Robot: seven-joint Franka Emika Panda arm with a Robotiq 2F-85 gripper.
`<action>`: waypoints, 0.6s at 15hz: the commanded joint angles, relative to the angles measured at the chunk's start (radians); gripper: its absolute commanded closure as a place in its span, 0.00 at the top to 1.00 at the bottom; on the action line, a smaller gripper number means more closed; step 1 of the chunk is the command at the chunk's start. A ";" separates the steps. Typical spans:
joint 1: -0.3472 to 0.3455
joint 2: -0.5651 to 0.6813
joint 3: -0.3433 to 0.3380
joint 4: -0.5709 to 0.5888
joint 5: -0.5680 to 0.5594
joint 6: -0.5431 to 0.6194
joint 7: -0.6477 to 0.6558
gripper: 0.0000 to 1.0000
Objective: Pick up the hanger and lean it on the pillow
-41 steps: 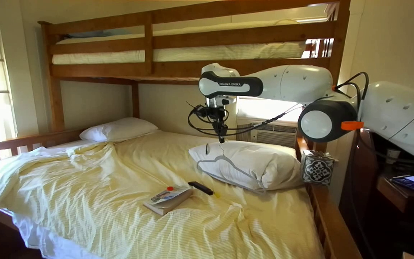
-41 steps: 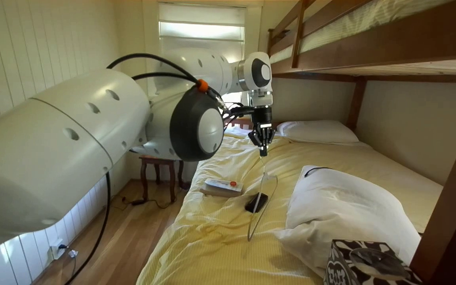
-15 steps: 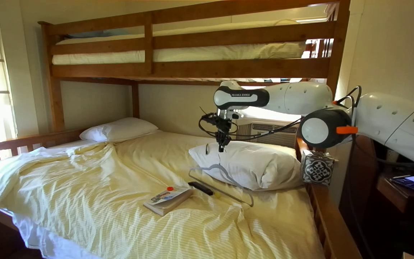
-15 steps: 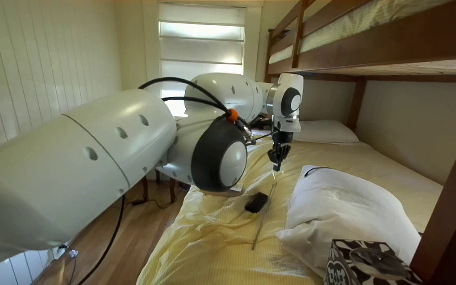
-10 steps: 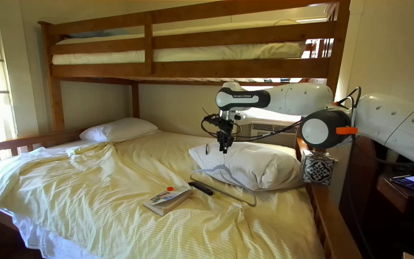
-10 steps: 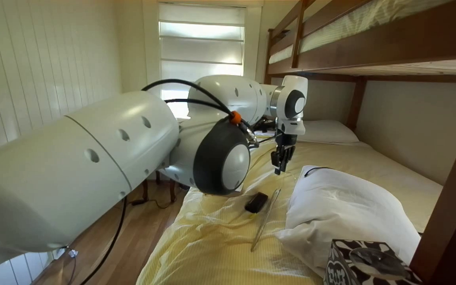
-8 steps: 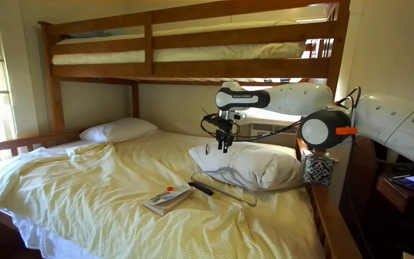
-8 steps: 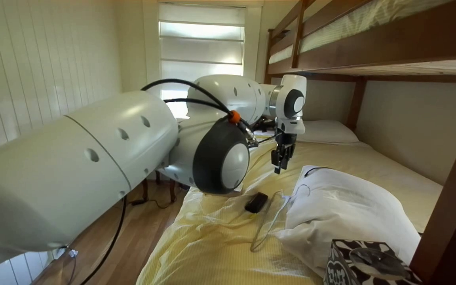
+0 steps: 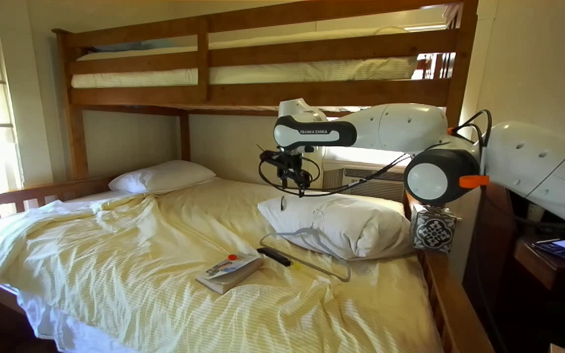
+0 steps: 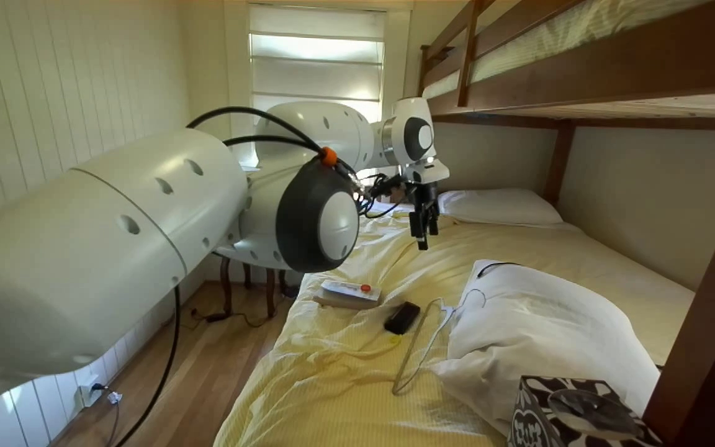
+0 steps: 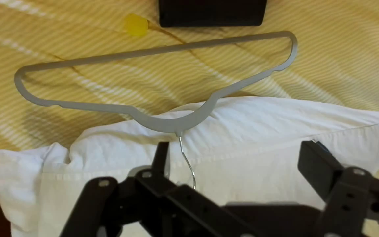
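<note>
Jaws spread wide, well clear of gray hanger (image 11: 171, 124), its hook end agnst big wht pillow (image 10: 544, 329)

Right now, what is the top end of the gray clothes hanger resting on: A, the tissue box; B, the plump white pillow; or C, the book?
B: in the wrist view, the gray clothes hanger has its top end on the plump white pillow; the open end effector hangs clear of both.

In an exterior view, one hanger (image 9: 306, 230) has two pillows (image 9: 346, 220) (image 9: 162, 177) at two and ten o'clock, one book (image 9: 228, 272), one black bar (image 9: 273, 256).
</note>
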 commanded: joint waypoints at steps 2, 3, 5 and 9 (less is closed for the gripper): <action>0.038 0.019 -0.050 0.017 -0.087 -0.010 -0.183 1.00; 0.037 0.023 -0.059 0.022 -0.102 -0.009 -0.234 1.00; 0.021 0.033 -0.073 0.024 -0.123 0.009 -0.349 1.00; 0.022 0.040 -0.103 0.027 -0.135 -0.009 -0.377 1.00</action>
